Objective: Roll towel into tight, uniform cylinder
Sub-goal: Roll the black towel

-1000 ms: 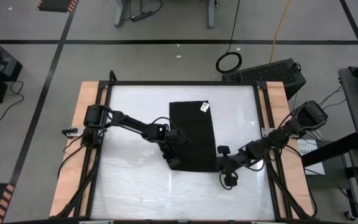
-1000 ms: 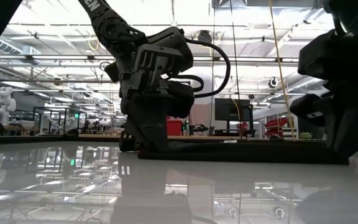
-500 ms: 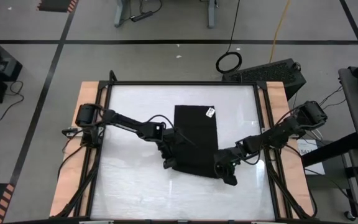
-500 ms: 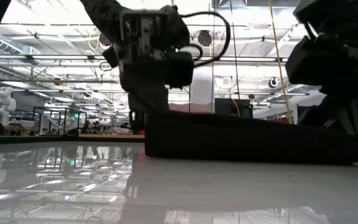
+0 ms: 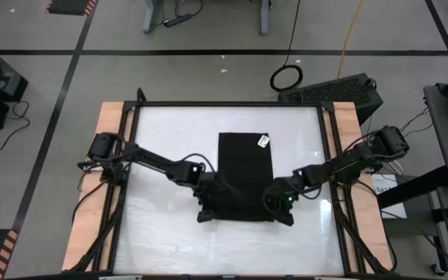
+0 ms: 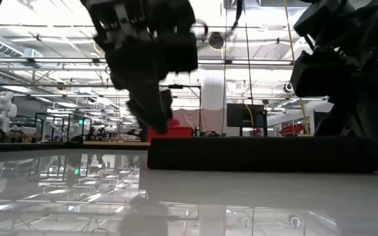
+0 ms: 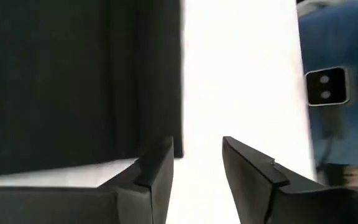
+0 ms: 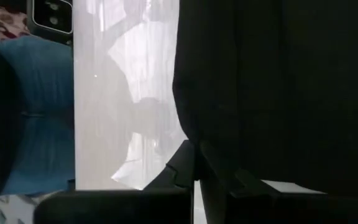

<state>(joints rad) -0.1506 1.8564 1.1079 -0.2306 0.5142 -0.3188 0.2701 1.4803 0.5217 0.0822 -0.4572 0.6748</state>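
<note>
The black towel [image 5: 246, 171] lies lengthwise at the middle of the white table, its small white tag [image 5: 262, 140] at the far right corner. Its near end rests on the table as a low thick band [image 6: 268, 154]. My left gripper [image 7: 197, 146] stands open just off the near left corner, raised above the table [image 6: 153, 118] with nothing between its fingers. My right gripper [image 5: 273, 204] is shut at the near right corner. My right gripper pinches the towel's right side edge [image 8: 185, 134] between its two fingertips, at the near end. The fingers slant down from the table's right side. One layer or several, I cannot tell. The cloth bulges beside the tips and lies on the table.
The bare white tabletop [image 5: 162, 233] stretches left, right and in front of the towel. Black frame bars and wooden side rails [image 5: 107, 179] border the table. My two arms reach in from the left and right rails.
My left gripper has opened, let go of the towel's near left corner and risen. The near end, held up off the table half a second ago, now lies flat as a thick band. My right gripper has rolled its wrist and stayed shut.
</note>
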